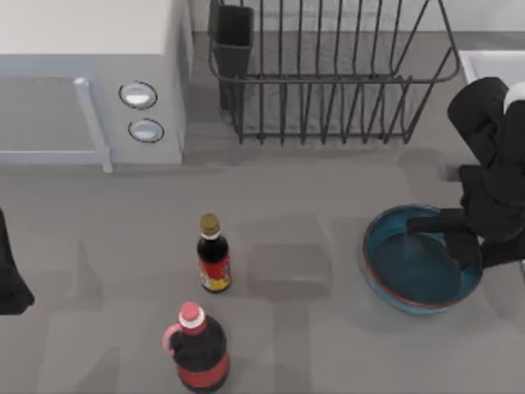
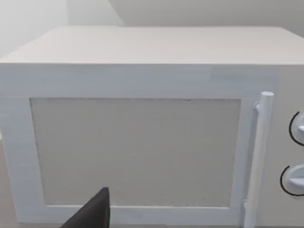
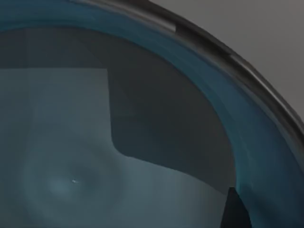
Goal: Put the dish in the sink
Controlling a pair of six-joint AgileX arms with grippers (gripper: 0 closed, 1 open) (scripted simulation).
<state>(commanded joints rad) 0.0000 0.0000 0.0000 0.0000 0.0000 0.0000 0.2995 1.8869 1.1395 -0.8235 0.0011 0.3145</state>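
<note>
Right gripper (image 1: 447, 234) is hovering over the dish's (image 1: 410, 275) three o'clock rim; sink (image 1: 492, 61) is lying toward twelve; whether its jaws are gripping, I cannot tell.

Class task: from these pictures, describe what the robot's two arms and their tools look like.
Both arms are matt black with no visible markings or cables. The right arm is built of bulky rounded segments, with a small white patch near the top; its tool ends in flat, blocky black fingers. The left arm is a plain black shape.
</note>
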